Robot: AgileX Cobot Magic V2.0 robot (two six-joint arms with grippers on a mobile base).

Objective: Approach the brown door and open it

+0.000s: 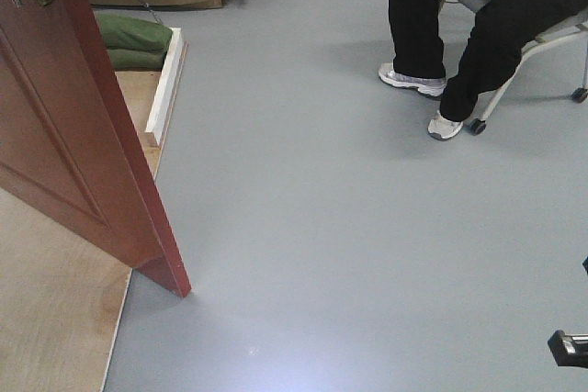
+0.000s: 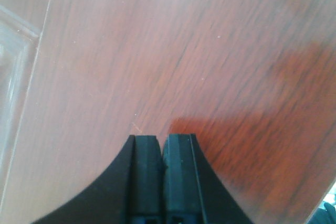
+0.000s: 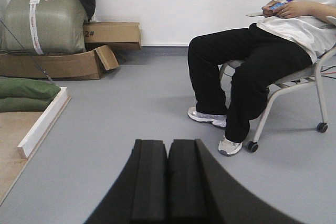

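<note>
Door position: the brown door (image 1: 83, 135) stands at the room's left, angled, its lower corner at the edge of a plywood panel (image 1: 55, 319) beside the grey floor (image 1: 349, 245). Left fingers (image 2: 146, 171) are pressed together, tips close against the door's face; contact cannot be confirmed. Right fingers (image 3: 149, 177) are likewise together, holding nothing, pointed toward a seated person (image 3: 252, 61).

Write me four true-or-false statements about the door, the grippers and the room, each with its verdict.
1. The left gripper, fingers together, faces the brown door. True.
2. The right gripper grasps the door's edge. False: its fingers are together on nothing, and it faces open floor.
3. A person sits on a wheeled chair. True.
4. That person wears white trousers. False: the trousers are black.
</note>
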